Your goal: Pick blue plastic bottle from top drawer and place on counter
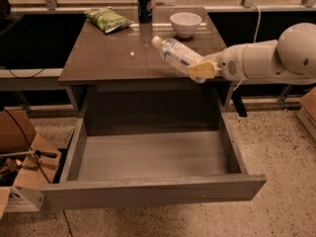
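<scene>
My gripper (200, 70) is shut on the blue plastic bottle (175, 54), a clear bottle with a white cap. It holds the bottle tilted, cap up and to the left, in the air over the right front part of the counter (113, 58). The arm reaches in from the right. The top drawer (148, 191) stands pulled fully out below, with nothing showing inside it.
At the back of the counter stand a dark blue Pepsi can (144, 6), a white bowl (185, 23) and a green snack bag (108, 19). Cardboard boxes (19, 167) sit on the floor at the left. Another box edge shows at the far right (308, 112).
</scene>
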Robot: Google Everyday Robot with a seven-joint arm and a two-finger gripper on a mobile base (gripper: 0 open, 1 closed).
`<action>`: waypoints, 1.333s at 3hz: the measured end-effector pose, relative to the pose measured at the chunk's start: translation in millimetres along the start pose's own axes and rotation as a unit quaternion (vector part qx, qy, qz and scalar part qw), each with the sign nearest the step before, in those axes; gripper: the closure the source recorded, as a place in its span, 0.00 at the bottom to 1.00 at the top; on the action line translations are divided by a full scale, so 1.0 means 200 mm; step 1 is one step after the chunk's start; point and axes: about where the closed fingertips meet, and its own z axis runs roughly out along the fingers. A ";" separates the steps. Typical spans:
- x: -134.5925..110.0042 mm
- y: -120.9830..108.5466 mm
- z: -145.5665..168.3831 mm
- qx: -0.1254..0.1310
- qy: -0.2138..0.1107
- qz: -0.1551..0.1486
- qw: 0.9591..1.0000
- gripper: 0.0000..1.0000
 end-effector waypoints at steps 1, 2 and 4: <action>-0.07 -0.22 0.12 0.050 0.003 0.031 0.998 0.82; -0.09 -0.40 0.27 0.072 0.020 0.044 0.996 0.59; -0.11 -0.40 0.29 0.071 0.019 0.043 0.996 0.13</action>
